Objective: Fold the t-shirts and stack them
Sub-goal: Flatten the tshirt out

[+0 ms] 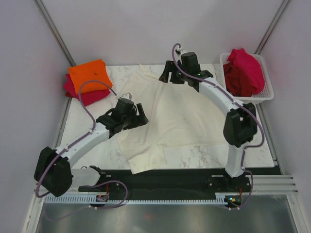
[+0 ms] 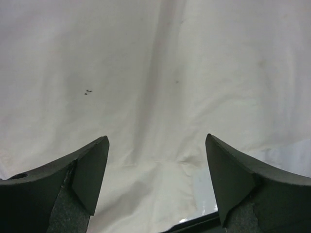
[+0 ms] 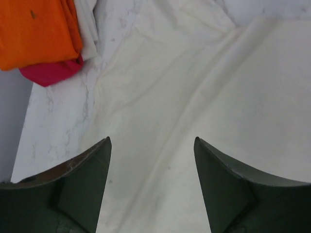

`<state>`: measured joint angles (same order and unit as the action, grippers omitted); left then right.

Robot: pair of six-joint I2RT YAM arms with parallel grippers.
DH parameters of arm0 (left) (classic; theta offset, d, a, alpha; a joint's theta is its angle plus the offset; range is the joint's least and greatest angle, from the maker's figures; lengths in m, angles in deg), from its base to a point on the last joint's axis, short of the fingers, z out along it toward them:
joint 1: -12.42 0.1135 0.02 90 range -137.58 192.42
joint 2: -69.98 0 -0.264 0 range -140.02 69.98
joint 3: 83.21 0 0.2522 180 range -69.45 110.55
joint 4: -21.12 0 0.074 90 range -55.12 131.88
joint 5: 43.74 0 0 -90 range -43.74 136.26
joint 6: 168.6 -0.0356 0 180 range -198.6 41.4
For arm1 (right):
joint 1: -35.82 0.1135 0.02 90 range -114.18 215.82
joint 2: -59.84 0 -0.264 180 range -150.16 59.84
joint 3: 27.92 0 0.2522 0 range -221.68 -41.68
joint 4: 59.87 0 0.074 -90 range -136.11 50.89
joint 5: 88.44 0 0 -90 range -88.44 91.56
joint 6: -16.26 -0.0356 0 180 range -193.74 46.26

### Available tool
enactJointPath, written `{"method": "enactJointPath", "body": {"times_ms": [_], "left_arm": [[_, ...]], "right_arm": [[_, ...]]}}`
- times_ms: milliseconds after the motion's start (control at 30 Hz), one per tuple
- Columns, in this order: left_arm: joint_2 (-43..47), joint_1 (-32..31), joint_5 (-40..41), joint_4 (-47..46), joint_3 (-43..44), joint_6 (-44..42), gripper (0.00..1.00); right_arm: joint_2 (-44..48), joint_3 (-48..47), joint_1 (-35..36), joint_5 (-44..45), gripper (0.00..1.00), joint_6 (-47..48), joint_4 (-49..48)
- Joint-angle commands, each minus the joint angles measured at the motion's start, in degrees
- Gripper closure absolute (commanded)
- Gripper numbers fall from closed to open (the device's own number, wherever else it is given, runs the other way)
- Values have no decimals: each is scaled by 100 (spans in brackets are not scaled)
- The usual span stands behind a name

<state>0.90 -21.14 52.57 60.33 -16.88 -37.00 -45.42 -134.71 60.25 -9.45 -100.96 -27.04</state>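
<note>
**Both grippers open over the cream tee**

We saw the cream-white soft cloth t-shirt spread out flat, w/ a few creases, across the middle of the white marble-pattern table. The left gripper hovered over the shirt's left side, its 2 fingers spread apart w/ nothing btwn them; only cream cloth showed below. The right gripper hung over the far part of the same shirt, fingers likewise spread, holding nothing. At the table's far-left corner a folded bright orange t-shirt lay on top of a folded crimson red t-shirt. Crumpled crimson red cloth filled the white plastic mesh basket at the far right.
</note>
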Motion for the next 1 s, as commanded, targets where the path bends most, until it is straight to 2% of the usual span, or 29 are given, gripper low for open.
{"method": "enactJointPath", "body": {"times_ms": [0, 67, 100, 167, 200, 267, 433, 533, 700, 967], "left_arm": [[-455, 130, -560, -1627, -756, -328, 13], [-746, 192, -587, -1781, -1021, -398, 14], [-1069, 227, -604, -1946, -1030, -416, 16], [-1300, 297, -823, -2079, -1021, -416, 18], [-1371, 298, -937, -2132, -1030, -399, 19], [-1503, 298, -973, -2194, -1039, -373, 19], [-1311, 306, -1096, -2194, -1346, -381, 20], [-1065, 306, -1123, -2185, -1627, -381, 20], [-818, 306, -1307, -2132, -1996, -337, 20], [-186, 306, -1667, -1957, -2708, 49, 20]], "right_arm": [[-1258, -1649, -17, -709, 26, 498, -61], [-2204, -2713, -17, -973, 37, 525, -53], [-2506, -3059, -25, -1035, 50, 499, -53], [-3321, -3971, -17, -1123, 57, 420, -114], [-3570, -4229, -17, -1175, 65, 254, -192], [-4142, -4625, -25, -1281, 69, 60, -587], [-4880, -4741, -8, -1045, 70, -432, -1536], [-5311, -5075, -8, -685, 70, -433, -1704], [-5672, -5286, 1, 351, 73, -486, -2090], [-6174, -5603, -8, 1065, 71, -521, -3066]]}}
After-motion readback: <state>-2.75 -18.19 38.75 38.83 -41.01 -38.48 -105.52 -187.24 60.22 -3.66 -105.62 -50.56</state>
